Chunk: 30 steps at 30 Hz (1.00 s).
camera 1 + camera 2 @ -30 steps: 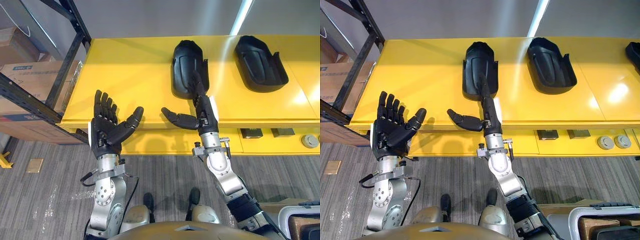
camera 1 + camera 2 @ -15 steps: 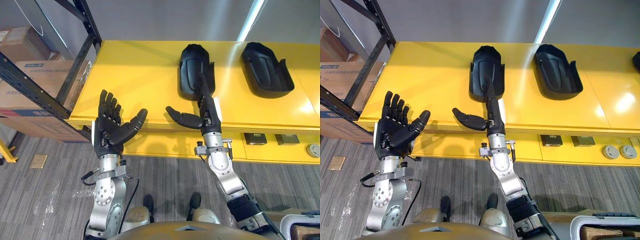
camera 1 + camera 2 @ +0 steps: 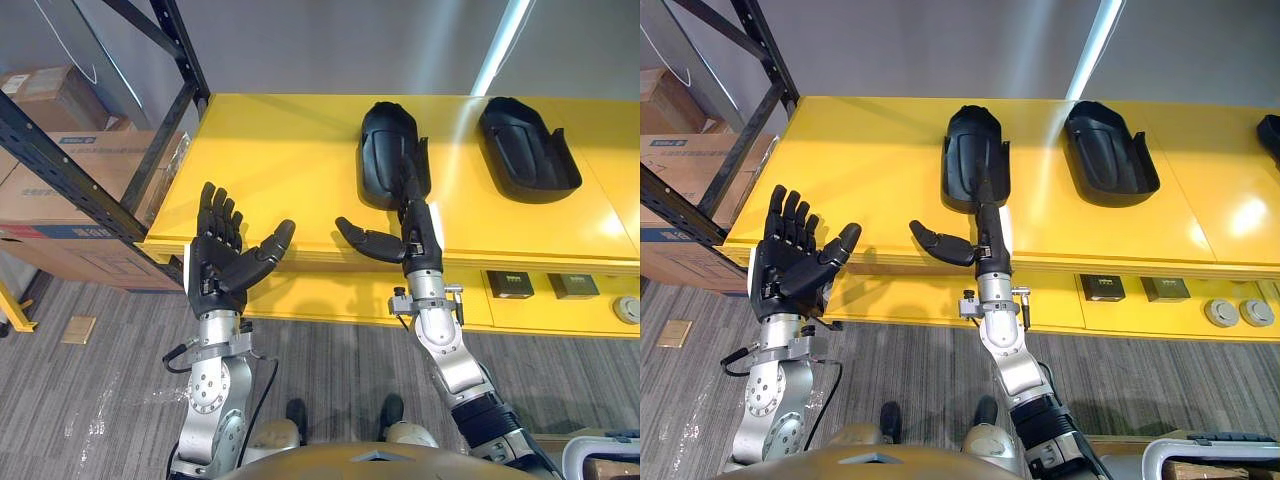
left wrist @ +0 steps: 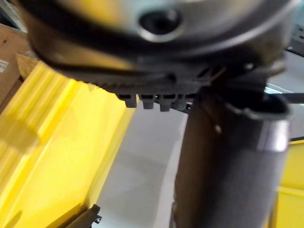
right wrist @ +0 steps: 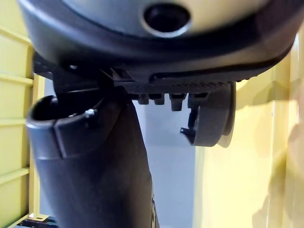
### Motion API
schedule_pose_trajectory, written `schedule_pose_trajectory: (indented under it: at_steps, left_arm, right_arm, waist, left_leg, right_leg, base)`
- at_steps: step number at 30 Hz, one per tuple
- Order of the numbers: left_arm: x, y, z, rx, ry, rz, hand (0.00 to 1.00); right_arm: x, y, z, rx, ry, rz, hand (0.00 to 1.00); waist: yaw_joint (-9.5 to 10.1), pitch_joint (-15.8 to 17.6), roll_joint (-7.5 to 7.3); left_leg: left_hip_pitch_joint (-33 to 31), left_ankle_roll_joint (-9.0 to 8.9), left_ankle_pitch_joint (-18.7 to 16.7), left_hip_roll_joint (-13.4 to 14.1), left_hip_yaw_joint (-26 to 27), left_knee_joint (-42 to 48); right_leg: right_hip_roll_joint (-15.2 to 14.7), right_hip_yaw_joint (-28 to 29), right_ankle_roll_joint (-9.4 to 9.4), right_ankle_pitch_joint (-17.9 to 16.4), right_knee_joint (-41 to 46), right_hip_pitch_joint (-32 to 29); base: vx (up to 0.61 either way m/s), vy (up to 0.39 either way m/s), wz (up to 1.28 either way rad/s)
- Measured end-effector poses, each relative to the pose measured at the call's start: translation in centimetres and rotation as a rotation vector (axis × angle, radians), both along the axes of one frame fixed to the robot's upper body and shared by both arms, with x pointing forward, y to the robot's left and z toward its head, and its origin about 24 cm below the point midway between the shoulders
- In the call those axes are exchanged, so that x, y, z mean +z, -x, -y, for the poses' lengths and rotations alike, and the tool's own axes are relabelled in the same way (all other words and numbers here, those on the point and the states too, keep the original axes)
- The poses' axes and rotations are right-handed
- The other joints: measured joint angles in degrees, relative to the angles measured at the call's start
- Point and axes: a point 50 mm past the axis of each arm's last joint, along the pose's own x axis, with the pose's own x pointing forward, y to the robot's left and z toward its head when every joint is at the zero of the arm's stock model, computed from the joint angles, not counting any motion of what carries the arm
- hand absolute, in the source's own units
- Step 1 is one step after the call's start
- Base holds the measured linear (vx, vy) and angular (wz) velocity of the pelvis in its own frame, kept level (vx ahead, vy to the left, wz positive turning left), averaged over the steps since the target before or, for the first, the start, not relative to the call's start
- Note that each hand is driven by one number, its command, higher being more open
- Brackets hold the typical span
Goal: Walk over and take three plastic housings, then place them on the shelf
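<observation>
Ahead, yellow table [image 3: 270, 160], black housings [image 3: 388, 150], dark rack [image 3: 60, 160], grey floor [image 3: 90, 400], left hand [image 3: 215, 270] and right hand [image 3: 415, 230] fingers spread

Black housing [image 3: 385, 150] near second housing [image 3: 528, 150], hollow-up

A yellow workbench [image 3: 280, 160] stands on grey striped carpet [image 3: 100, 400]. Cardboard boxes [image 3: 95, 160] sit to its left, two small dark boxes sit on its lower shelf, and a tan square [image 3: 78, 330] lies on the floor near its left end.
</observation>
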Motion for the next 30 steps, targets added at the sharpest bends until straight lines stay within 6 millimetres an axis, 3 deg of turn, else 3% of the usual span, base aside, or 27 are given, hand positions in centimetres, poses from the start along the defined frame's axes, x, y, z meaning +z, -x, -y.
schedule_pose_trajectory:
  at_steps: [16,30]
  left_arm:
    - [-0.1,0.0,0.5,-0.022,0.004,-0.004,1.00]
    - [0.0,-0.1,0.7,-0.022,0.008,0.000,1.00]
  right_arm:
    - [-0.3,-1.1,0.1,-0.043,0.022,-0.015,1.00]
    - [1.2,-3.1,0.3,-0.085,0.053,0.012,1.00]
  waist:
    - [-0.01,-1.1,0.41]
    - [0.03,-0.6,1.31]
  left_leg:
    - [0.1,0.02,1.4,0.0,-0.5,-1.2]
    - [0.0,0.55,2.3,-0.1,-0.9,-1.7]
  right_leg:
    - [0.0,-0.6,-0.02,0.0,0.0,-0.2]
    - [0.0,-0.9,-0.02,0.0,0.0,-0.6]
  base:
    - [0.00,0.000,0.00]
    - [0.00,0.000,0.00]
